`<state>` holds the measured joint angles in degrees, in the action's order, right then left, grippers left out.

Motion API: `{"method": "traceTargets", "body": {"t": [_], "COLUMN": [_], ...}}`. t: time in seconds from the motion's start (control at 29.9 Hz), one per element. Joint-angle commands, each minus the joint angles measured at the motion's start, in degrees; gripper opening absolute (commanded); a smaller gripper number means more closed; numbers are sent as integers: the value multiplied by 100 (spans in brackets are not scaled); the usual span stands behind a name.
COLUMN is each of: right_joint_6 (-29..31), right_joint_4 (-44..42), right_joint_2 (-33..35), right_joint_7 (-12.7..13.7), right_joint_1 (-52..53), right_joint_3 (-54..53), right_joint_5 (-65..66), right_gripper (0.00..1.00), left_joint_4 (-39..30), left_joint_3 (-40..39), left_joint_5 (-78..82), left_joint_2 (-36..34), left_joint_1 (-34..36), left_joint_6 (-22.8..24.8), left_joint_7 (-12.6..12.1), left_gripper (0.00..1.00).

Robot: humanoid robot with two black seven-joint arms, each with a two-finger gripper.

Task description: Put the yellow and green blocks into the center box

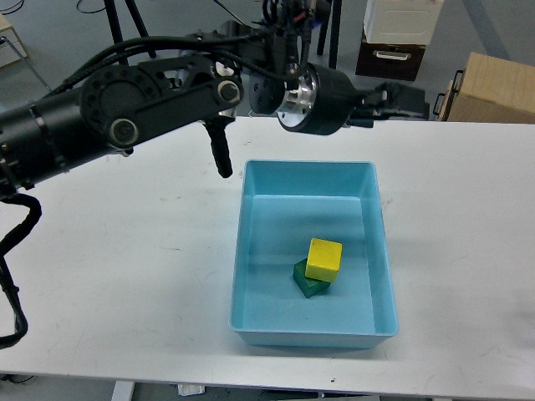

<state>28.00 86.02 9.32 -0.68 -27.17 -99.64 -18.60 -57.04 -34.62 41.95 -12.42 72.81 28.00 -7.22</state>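
The left arm (125,109) reaches in from the left, bent at the elbow. Its gripper (393,93) (dark and hard to make out) points right.

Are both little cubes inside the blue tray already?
Yes. The yellow block sits partly on the green block, both on the floor of the blue tray.

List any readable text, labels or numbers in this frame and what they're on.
None legible. The yellow block, green block and blue tray are plain. The cardboard box and white crate behind the table show no readable print. The left arm's claw shows no marking.
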Motion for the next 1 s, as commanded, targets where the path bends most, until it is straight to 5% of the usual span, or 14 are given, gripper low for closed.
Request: {"method": "traceTargets", "body": {"t": [0.0, 0.17, 0.4, 0.6, 0.77, 0.97], "right_joint_6": [0, 0, 0, 0, 0, 0], "right_joint_4": [2, 204, 424, 573, 836, 907], "right_joint_2": [52, 52, 0, 43, 52, 43], "right_joint_7": [-2, -2, -46, -46, -46, -46], "right_joint_1": [89, 107, 107, -7, -218, -332], "right_joint_3": [5, 23, 234, 304, 313, 313], "right_joint_5": [32, 217, 252, 252, 252, 252], "right_gripper": [100, 100, 100, 100, 100, 100], "left_joint_4": [-9, -675, -1837, -2303, -2365, -2584], "left_joint_3": [-1736, -4075, -5844, -6241, -6145, -5741], "left_joint_5": [-2, -11, -151, -1046, -2748, -4326], "left_joint_2": [-103, 2, 415, 705, 715, 653], "left_joint_1": [-862, -2251, -4061, -5793, -7050, -8035], "left_joint_6": [0, 0, 0, 0, 0, 0], "left_joint_7": [-7, -78, -86, -139, -473, -438], "left_gripper": [92, 92, 92, 96, 98, 99]}}
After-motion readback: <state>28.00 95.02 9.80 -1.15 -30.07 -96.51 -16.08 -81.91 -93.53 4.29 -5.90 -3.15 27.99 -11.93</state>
